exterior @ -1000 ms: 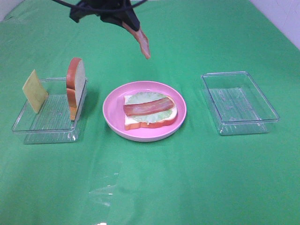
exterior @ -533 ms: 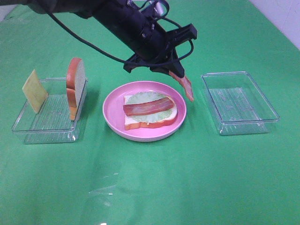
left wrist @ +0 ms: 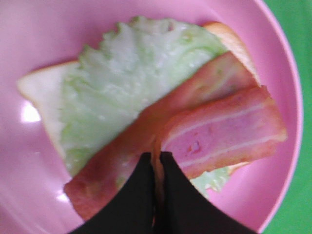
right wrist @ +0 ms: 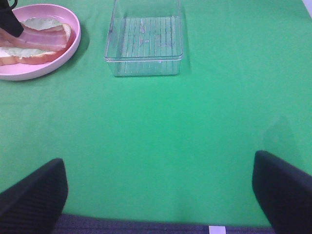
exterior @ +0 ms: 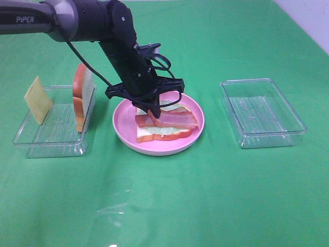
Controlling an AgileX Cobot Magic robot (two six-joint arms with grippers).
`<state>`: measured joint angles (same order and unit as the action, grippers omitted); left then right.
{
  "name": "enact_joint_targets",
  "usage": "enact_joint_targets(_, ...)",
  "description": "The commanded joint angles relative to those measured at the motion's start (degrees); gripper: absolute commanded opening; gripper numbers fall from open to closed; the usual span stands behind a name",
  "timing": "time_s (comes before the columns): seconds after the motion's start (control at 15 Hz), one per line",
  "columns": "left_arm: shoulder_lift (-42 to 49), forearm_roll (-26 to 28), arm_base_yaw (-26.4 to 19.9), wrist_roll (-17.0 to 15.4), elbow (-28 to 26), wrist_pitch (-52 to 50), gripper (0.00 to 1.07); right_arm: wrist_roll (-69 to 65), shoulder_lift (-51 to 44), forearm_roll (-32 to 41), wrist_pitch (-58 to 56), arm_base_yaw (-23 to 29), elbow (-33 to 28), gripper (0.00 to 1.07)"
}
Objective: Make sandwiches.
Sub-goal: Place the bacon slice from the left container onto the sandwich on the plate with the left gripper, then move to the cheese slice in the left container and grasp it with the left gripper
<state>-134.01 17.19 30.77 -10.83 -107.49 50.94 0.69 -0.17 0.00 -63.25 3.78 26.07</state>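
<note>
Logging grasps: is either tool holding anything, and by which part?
The left tool is shut on the upper bacon strip, pinching it by one end. The right tool is open, holding nothing.

The cloth point(exterior: 205, 195) is plain green, the plate point(exterior: 121, 128) pink. The bread point(exterior: 144, 135) is white with an orange-brown crust, the lettuce point(left wrist: 122, 87) pale mottled green, and the bacon point(left wrist: 224, 131) reddish-brown with pale streaks. The cheese point(exterior: 38, 100) is yellow. The left tray point(exterior: 51, 146) and right tray point(exterior: 267, 140) are clear with ribbed floors. The arm point(exterior: 118, 46) is black and grey.
</note>
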Motion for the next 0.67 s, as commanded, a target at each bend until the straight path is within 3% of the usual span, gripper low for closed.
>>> enact_joint_targets(0.07, -0.1, -4.8, 0.0, -2.4, -0.2, 0.1, 0.0, 0.4, -1.9, 0.0, 0.2, -0.4, 0.0, 0.98)
enact_joint_targets(0.13, -0.1, -4.8, 0.0, -2.2, -0.2, -0.4, 0.03, 0.4, -1.9, 0.0, 0.2, -0.4, 0.0, 0.98)
enact_joint_targets(0.27, -0.1, -4.6, 0.0, -2.0, -0.2, -0.9, 0.29, 0.4, -1.9, 0.0, 0.2, -0.4, 0.0, 0.98)
enact_joint_targets(0.33, -0.1, -4.5, 0.1, -1.8, -0.2, -0.3, 0.73, 0.4, -1.9, 0.0, 0.2, -0.4, 0.0, 0.98)
enact_joint_targets(0.47, 0.2, -4.5, 0.1, -1.5, -0.2, 0.6, 1.02, 0.4, -1.9, 0.0, 0.2, -0.4, 0.0, 0.98)
enact_joint_targets(0.67, 2.7, -4.5, 0.1, 0.2, -0.2, 1.0, 1.01, 0.4, -1.9, 0.0, 0.2, -0.4, 0.0, 0.98)
